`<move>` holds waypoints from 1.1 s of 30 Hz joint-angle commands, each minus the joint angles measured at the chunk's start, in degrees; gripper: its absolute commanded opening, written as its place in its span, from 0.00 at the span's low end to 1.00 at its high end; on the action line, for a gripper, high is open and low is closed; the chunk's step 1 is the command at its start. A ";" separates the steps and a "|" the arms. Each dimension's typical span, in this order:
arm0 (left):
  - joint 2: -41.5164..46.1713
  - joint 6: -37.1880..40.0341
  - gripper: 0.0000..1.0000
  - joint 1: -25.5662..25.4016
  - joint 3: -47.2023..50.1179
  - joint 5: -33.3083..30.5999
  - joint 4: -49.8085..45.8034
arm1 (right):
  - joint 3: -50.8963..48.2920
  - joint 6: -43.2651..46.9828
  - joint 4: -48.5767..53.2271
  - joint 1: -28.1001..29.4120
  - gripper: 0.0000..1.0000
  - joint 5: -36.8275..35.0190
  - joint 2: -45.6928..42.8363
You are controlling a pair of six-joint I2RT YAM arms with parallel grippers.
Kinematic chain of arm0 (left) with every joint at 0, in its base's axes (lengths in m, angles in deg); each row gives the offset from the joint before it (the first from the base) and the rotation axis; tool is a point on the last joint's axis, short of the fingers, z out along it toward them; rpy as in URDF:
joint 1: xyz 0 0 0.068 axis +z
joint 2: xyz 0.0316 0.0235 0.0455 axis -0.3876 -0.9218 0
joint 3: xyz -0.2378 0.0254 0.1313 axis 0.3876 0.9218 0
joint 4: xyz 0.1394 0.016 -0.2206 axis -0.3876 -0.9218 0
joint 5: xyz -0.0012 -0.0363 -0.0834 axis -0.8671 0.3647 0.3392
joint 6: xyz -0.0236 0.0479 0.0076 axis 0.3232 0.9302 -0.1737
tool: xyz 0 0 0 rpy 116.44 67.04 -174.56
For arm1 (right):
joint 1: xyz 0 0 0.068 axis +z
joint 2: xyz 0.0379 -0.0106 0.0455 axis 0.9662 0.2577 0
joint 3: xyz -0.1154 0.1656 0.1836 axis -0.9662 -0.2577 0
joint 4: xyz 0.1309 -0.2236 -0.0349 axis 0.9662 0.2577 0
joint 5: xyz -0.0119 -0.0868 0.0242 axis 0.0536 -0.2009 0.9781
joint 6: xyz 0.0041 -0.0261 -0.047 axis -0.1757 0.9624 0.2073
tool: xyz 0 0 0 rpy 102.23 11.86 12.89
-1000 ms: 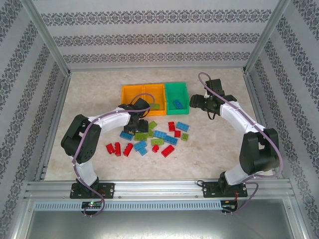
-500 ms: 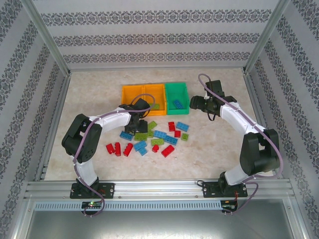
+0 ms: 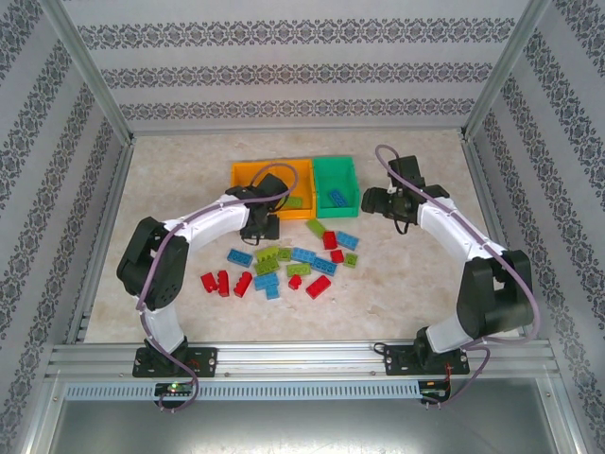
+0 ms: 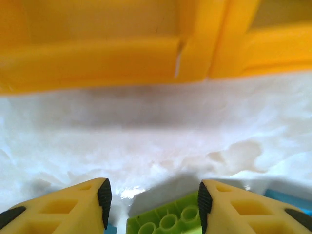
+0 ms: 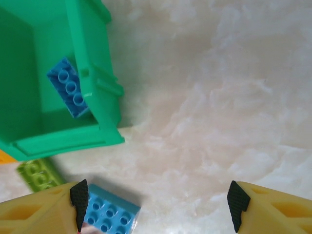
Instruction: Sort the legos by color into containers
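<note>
Legos (image 3: 293, 260) lie scattered on the table (image 3: 170, 189), mostly just behind the left gripper (image 4: 152, 197). A lime green lego (image 4: 165, 222) lies behind its spread fingers; it is not clamped. The orange bins (image 4: 97, 58) stand just ahead of it. The right gripper (image 5: 156, 200) is released and empty. The green bin (image 5: 92, 92) is ahead to its left, with a light blue lego (image 5: 70, 87) inside.

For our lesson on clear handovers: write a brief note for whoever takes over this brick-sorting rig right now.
Left gripper: by the orange bins, with nothing between its fingers.
Right gripper: open, empty, beside the green bin.
Done: one blue brick in the green bin, one green brick in an orange bin.
Left: the loose bricks on the table, red, green and blue.
</note>
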 commanded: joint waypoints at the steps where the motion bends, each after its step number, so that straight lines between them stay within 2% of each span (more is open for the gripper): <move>1: 0.93 3.61 0.51 -0.52 -6.04 -2.15 -4.20 | -0.85 -1.47 5.11 4.33 0.78 -5.66 -2.13; 6: -4.55 6.67 0.51 -0.31 -17.45 -1.99 -7.68 | -4.96 -5.74 4.86 6.69 0.78 -6.75 -3.29; 9: -7.06 6.76 0.52 -0.31 -20.23 -1.19 -8.72 | -6.95 -7.29 3.64 7.08 0.78 -5.37 -3.30; 15: -5.57 5.45 0.56 -0.33 -15.03 1.63 -5.92 | -6.71 -3.65 1.72 10.78 0.77 -4.89 -2.92; 20: -3.83 5.07 0.67 -0.38 -12.38 1.76 -4.81 | -3.92 1.33 -0.30 14.24 0.76 -3.75 0.20; 22: -3.35 5.18 0.73 -0.41 -11.76 1.66 -4.40 | -2.12 3.12 -0.62 15.31 0.76 -2.77 2.26; 33: -0.17 3.56 0.85 -0.14 -5.48 -0.10 -3.23 | 7.85 9.09 1.26 18.10 0.69 0.74 16.21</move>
